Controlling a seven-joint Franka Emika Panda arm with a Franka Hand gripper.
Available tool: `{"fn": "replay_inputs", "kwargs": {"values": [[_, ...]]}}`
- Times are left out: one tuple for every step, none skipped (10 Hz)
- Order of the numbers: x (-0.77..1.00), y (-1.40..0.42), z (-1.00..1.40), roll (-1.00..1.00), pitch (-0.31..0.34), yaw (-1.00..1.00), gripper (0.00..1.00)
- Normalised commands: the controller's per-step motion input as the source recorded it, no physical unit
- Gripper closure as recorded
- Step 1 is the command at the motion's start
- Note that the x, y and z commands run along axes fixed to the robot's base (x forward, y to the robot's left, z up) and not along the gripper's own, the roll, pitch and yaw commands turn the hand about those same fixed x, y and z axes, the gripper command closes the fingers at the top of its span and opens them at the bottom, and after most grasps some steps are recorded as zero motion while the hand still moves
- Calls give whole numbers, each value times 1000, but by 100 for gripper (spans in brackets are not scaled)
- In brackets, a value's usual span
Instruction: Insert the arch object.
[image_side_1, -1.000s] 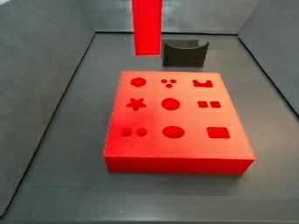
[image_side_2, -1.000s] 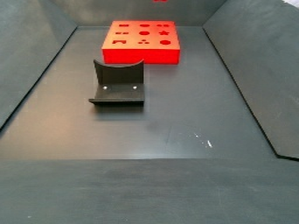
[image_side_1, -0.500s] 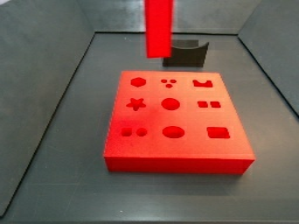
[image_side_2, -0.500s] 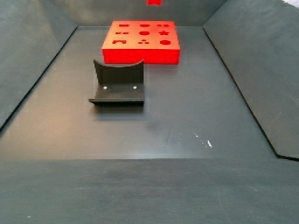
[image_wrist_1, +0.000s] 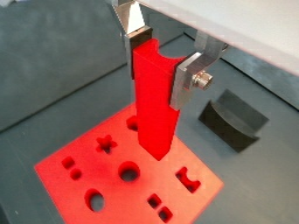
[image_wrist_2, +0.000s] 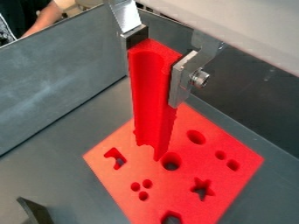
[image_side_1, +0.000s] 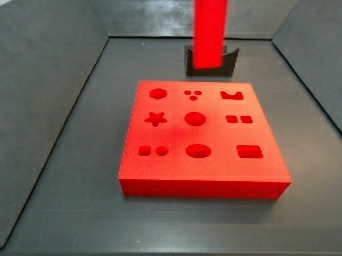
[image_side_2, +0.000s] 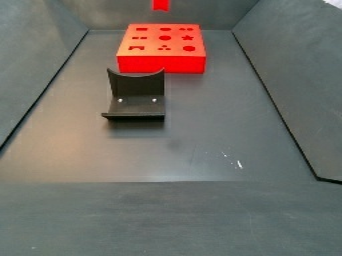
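The end effector (image_wrist_1: 162, 59) is pinching the long, grooved, bright red bar (image_wrist_1: 153, 109) near its top, holding it upright in the air above the flat red board with shaped holes (image_wrist_1: 117, 175); the dark grey scooped block (image_side_1: 210, 61) is sitting on the dark bench (image_side_2: 187, 150) beside the board.

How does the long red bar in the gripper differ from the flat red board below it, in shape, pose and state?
The long, slim red bar hangs upright, clamped in the gripper; the flat red board lies on the floor, untouched. The bar is grooved along its length; the board is pierced with shaped holes. Both are the same bright red.
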Motion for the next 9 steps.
{"fn": "replay_inputs", "kwargs": {"values": [[1000, 74, -157, 0, -116, -54, 100], [1000, 71, -151, 13, -107, -43, 100], [1000, 51, -154, 74, -89, -63, 100], [1000, 117, -177, 80, -77, -91, 100], [1000, 163, -191, 70, -73, -123, 100], [1000, 189, -220, 61, -63, -146, 100], [1000, 197, -240, 57, -54, -146, 100], [1000, 194, -260, 64, -43, -140, 100], [1000, 226, -303, 49, -31, -140, 100]]}}
